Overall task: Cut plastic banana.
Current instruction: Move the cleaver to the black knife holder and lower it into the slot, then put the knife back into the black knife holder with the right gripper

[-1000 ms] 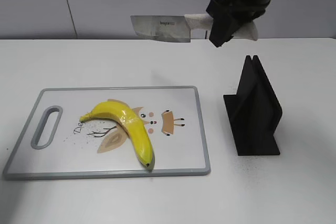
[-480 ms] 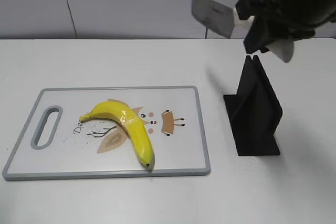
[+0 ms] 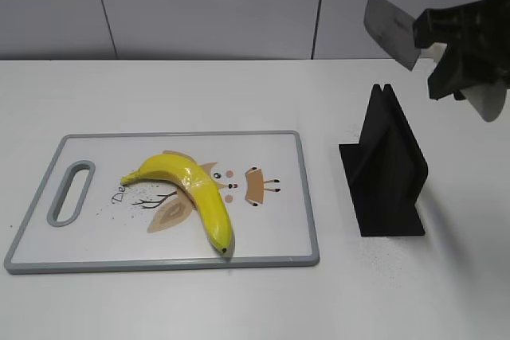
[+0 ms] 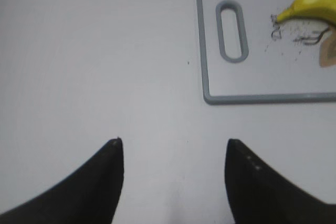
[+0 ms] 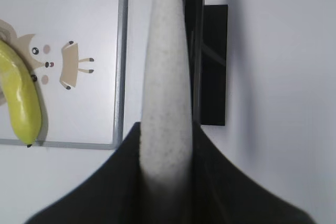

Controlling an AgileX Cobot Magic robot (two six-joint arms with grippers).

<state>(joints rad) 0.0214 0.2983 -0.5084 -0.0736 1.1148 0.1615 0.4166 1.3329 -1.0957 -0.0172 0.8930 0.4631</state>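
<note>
Grey-rimmed white cutting board (image 3: pixel 271 232) on table, left. Plastic banana (image 3: pixel 194 194) lying whole on board, centre. Left gripper (image 4: pixel 173 153) above bare table beside board, jaws apart, holding nothing. Black knife stand (image 3: pixel 386 166) right of board. Right gripper (image 3: pixel 451 50) above stand, clamped on knife (image 3: pixel 391 29) by its handle.

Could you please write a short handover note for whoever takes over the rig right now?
Right tool: shut on the knife, held in the air above the black knife stand.
Left tool: open, empty, over bare table beside the cutting board.
Plastic banana: lies whole on the board, no cut visible.
Left: the cut itself, or re-slotting the knife; I cannot tell which was meant.
</note>
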